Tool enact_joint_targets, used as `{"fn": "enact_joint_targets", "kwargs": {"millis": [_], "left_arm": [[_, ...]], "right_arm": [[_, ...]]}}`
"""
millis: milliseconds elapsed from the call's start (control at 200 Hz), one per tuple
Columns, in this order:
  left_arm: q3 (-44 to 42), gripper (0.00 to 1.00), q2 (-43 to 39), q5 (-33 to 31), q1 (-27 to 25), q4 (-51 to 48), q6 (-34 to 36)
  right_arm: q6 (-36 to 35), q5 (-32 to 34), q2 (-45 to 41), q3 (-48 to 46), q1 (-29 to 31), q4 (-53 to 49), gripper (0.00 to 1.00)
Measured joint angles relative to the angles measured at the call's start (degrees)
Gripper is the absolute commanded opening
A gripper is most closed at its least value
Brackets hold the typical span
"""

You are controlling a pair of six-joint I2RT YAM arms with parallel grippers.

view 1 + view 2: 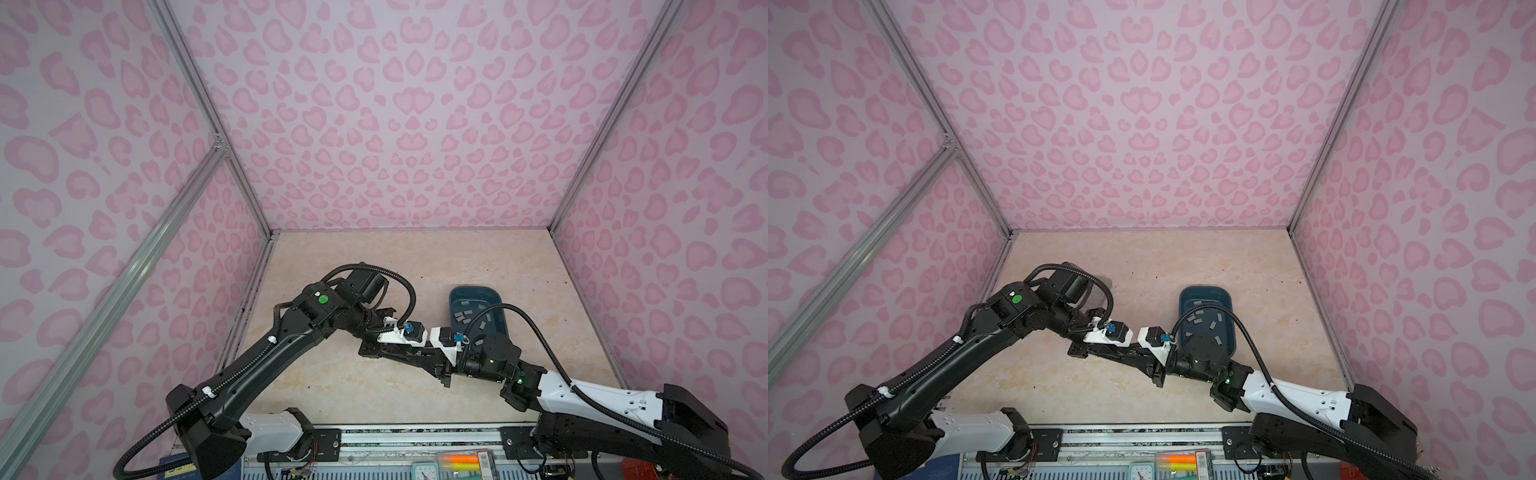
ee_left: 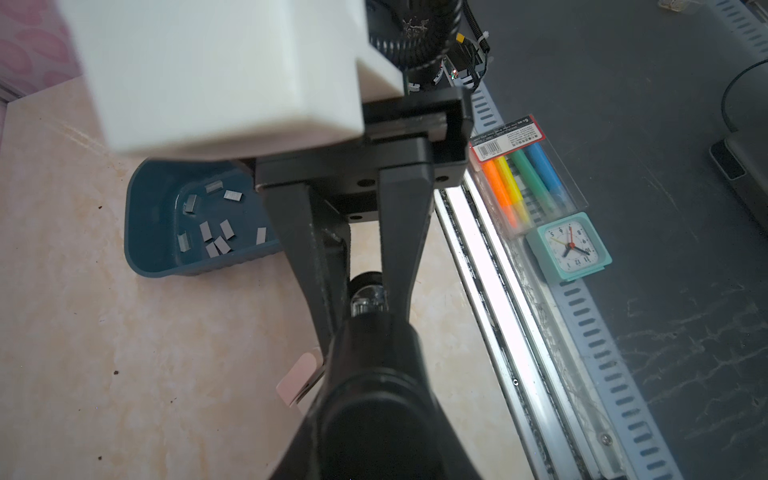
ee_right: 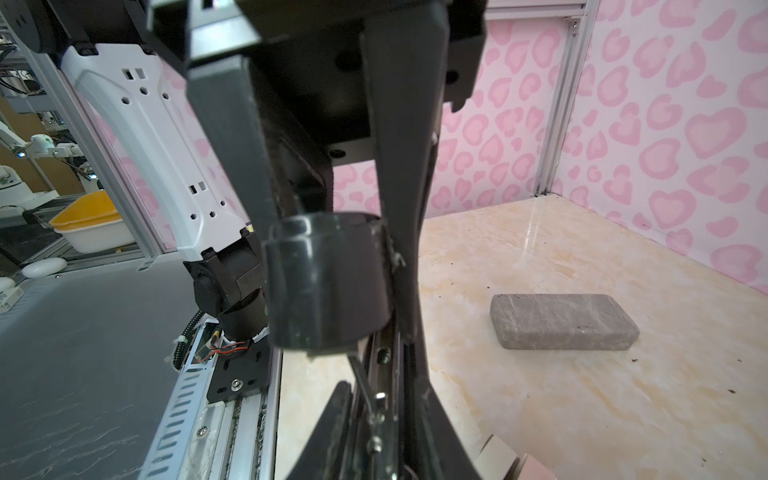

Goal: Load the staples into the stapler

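Black stapler (image 3: 328, 286) mid-table (image 1: 374, 257), bridged between both arms. Jaws of left gripper (image 1: 405, 358) together on one end of it. On right gripper (image 2: 363, 309), fingers (image 3: 399, 174) part open to either side of the rounded black end. Not yet clamped on it, then, though view crowded and contact on the far side unclear. Bare metal channel (image 3: 384, 370) visible beyond that end, so probably hinged open for loading.

Loose staples (image 2: 220, 243) scattered flat in blue tray (image 2: 145, 232), just beside right arm. None in either grip, none seen in channel. Grey block (image 3: 565, 322) well apart.

Handling guess: strips light, thin, slick. Glued rows brittle, apt to snap if bent or squeezed endwise. Best pinched across the long edges at mid-length and kept level. Stapler stiff but sprung at hinge; base wants firm hold.
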Motion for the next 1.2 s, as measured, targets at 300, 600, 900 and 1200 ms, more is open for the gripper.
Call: {"fn": "enact_joint_targets", "kwargs": {"millis": [300,600,900,1200], "left_arm": [[-0.4,0.04,-1.0,2.0,0.0,0.3,0.0],[-0.1,0.04,-2.4,2.1,0.7,0.5,-1.0],[-0.1,0.04,-5.3,4.3,3.3,1.2,-1.3],[-0.3,0.04,-7.5,13.1,9.6,0.8,-0.1]], "right_arm": [[1.5,0.7,1.3,0.0,0.9,3.4,0.32],[1.3,2.6,3.1,1.0,1.3,3.9,0.32],[-1.0,1.8,4.2,1.6,1.3,3.7,0.12],[-2.1,1.2,4.0,0.7,1.3,6.3,0.0]]}}
